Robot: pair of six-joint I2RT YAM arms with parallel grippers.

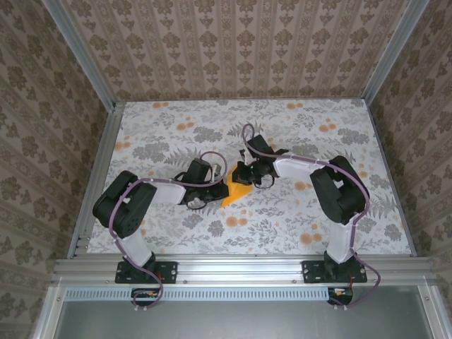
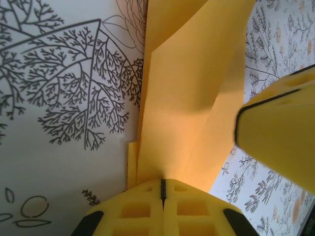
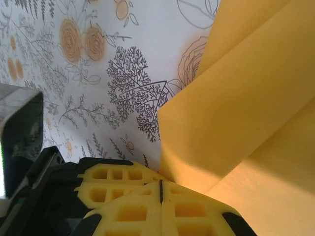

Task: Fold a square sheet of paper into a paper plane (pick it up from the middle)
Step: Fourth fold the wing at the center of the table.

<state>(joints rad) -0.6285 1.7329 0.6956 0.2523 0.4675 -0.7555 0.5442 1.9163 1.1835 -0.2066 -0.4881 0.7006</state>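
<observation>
Jaws on both arms are closed. The left jaws stand together, their pads (image 2: 138, 209) meeting along a thin dark seam. They clamp the paper (image 2: 192, 98), which runs out of that seam in the left wrist view. The right jaws are also together, pads (image 3: 192, 211) seam to seam. The paper (image 3: 246, 98) passes beneath that seam, so these jaws are not clamped on it. One finger (image 2: 280, 132) of the right jaws shows at the right of the left wrist view, just beside the paper.

The paper is orange-yellow and partly folded. Overlapping layers with straight creases show in both wrist views. In the top view the paper (image 1: 237, 194) appears as a small wedge at the middle of the counter (image 1: 282, 233). The left jaws are at its left side and the right jaws at its upper right. Whether its underside touches the counter cannot be told.

The left arm (image 1: 134, 205) reaches in from the left and the right arm (image 1: 332, 187) from the right. The counter carries a floral print in grey and orange. Patterned walls (image 1: 233, 49) enclose it on three sides.
</observation>
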